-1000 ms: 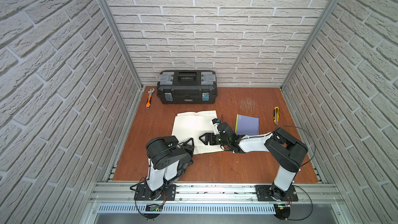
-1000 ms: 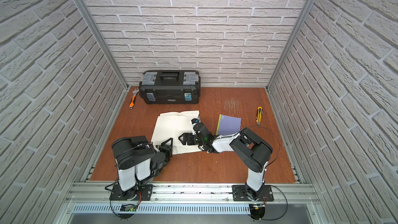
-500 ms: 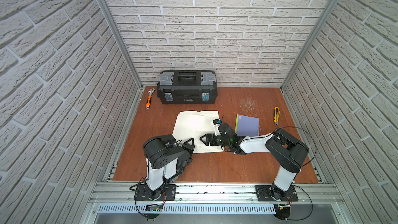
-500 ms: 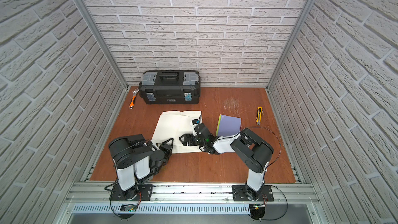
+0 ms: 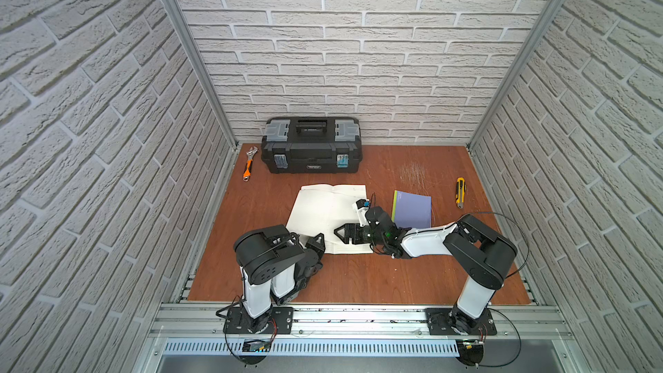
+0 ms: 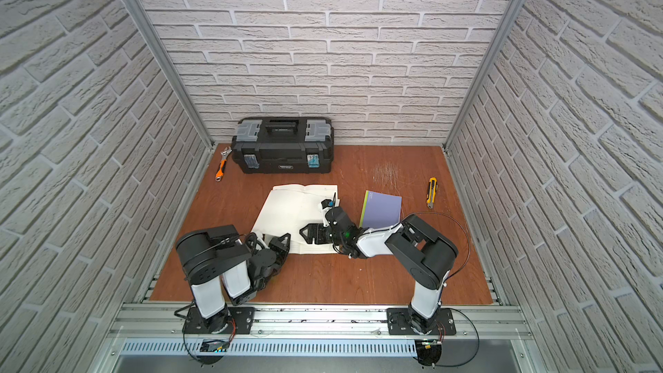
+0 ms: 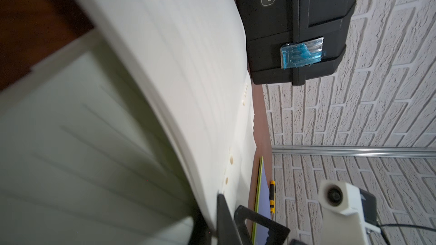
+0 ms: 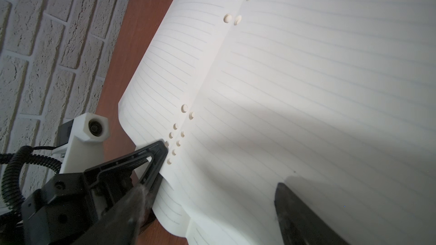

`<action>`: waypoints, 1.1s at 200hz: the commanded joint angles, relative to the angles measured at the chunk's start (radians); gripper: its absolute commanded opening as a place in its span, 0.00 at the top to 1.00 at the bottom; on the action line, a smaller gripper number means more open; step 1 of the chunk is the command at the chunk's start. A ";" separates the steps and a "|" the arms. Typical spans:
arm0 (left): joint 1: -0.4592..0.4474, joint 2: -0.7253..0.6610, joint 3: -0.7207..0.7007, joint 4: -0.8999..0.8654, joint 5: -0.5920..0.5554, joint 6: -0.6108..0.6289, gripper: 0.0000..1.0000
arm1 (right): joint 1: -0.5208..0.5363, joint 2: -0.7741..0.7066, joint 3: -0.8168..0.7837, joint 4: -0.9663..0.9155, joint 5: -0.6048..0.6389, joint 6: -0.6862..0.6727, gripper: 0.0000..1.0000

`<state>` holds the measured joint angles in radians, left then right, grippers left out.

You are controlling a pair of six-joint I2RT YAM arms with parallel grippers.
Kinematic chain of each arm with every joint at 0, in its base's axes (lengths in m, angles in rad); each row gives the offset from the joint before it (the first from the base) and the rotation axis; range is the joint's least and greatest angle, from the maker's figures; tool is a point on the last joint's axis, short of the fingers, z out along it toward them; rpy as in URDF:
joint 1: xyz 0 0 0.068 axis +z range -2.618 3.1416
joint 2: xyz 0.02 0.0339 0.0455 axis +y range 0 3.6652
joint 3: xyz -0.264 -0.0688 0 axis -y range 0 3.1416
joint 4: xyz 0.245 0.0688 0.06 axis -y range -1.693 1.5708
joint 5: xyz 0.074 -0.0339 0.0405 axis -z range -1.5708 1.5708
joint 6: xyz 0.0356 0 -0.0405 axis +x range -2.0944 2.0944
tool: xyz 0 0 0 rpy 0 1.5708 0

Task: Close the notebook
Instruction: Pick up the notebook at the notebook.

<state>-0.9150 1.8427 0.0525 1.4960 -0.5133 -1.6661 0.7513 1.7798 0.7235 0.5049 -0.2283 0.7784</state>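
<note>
While notebook (image 5: 332,209) lies open, left hand (image 5: 317,241) clenched on near corner, seemingly — right hand (image 5: 339,234) splayed over it.

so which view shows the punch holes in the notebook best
The right wrist view: punch holes run in pairs along the open notebook's fold, close and sharp. The left wrist view catches a few, edge-on; in both top views they are too small to see.

In the left wrist view the open white lined notebook (image 7: 151,71) blurs close up, and the black plastic toolbox (image 7: 295,20) is cropped by the edge.
</note>
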 commanded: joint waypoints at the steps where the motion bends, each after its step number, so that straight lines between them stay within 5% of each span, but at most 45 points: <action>1: -0.029 0.009 -0.006 -0.094 0.061 0.042 0.89 | 0.002 0.017 -0.014 -0.144 -0.011 0.009 0.13; 35: -0.033 -0.024 -0.007 -0.095 0.068 0.072 0.80 | 0.002 -0.003 -0.008 -0.167 -0.005 0.001 0.13; 56: -0.032 -0.057 -0.014 -0.115 0.069 0.090 0.94 | 0.002 -0.011 -0.008 -0.173 0.000 -0.002 0.13; 92: -0.046 -0.178 0.016 -0.269 0.071 0.145 1.00 | 0.002 -0.019 -0.002 -0.184 0.000 -0.005 0.14; 120: -0.059 -0.392 0.062 -0.556 0.052 0.215 1.00 | 0.002 -0.025 0.004 -0.195 0.001 -0.009 0.14; 165: -0.130 -0.804 0.271 -1.301 -0.113 0.435 1.00 | 0.002 -0.032 0.007 -0.194 0.000 -0.015 0.14; 220: -0.137 -0.723 0.205 -1.190 -0.074 0.381 1.00 | -0.006 -0.168 0.000 -0.298 0.041 -0.068 0.13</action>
<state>-1.0325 1.0740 0.2840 0.2680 -0.5682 -1.2953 0.7490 1.7081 0.7364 0.3355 -0.2222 0.7486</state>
